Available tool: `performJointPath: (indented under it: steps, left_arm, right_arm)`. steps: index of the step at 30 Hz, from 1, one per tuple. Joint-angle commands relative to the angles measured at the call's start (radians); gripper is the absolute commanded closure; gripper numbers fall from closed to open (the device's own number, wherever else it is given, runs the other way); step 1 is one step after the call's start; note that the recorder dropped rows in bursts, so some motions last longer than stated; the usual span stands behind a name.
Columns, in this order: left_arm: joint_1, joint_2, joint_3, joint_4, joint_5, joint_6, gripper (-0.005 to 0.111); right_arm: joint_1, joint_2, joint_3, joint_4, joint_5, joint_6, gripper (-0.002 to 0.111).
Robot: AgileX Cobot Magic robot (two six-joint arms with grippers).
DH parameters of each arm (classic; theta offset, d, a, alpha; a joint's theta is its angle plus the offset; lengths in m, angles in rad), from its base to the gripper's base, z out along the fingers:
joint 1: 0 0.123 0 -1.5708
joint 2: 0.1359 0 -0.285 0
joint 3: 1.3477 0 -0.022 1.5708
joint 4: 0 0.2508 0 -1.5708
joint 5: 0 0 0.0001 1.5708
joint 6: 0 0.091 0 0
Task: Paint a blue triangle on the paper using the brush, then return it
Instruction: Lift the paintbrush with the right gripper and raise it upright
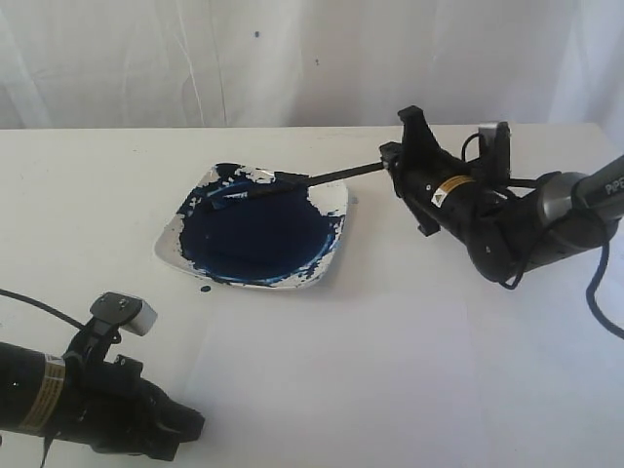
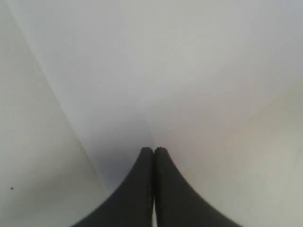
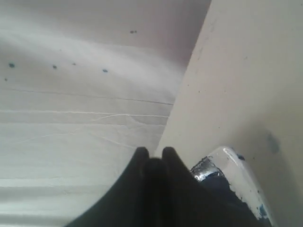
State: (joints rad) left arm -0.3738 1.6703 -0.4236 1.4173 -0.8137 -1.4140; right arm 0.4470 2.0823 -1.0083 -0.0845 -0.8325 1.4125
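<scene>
We see right jaws narrow, pinching brush [image 1: 322, 177] handle; tip lies in paint dish [image 1: 334, 207]. Left jaws pressed together, empty. No blue triangle on table [image 1: 390, 370] yet; painting and return remain.

Thin black brush [image 1: 336, 175], tilted low, blue-stained tip resting in paint dish [image 1: 337, 198]

A white table [image 1: 409, 370] holds a square white dish [image 1: 333, 198] smeared with blue paint. A small blue spot [image 1: 206, 290] sits on the table just beside the dish's near edge.
</scene>
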Motion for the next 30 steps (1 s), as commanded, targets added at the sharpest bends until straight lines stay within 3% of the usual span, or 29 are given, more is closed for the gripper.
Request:
performJointPath:
  steps: [1,8,30]
  left_arm:
    - [-0.008,0.0,0.004,0.012,0.029,0.004,0.107]
    - [-0.008,0.0,0.004,0.012,0.029,0.004,0.107]
    - [-0.008,0.0,0.004,0.012,0.029,0.004,0.107]
  right_arm:
    - [-0.009,-0.046,-0.006,-0.006,-0.028,-0.17,0.108]
    - [-0.022,-0.113,-0.006,-0.027,-0.012,-0.264,0.108]
    - [-0.078,-0.286,-0.007,-0.331,-0.056,-0.465,0.108]
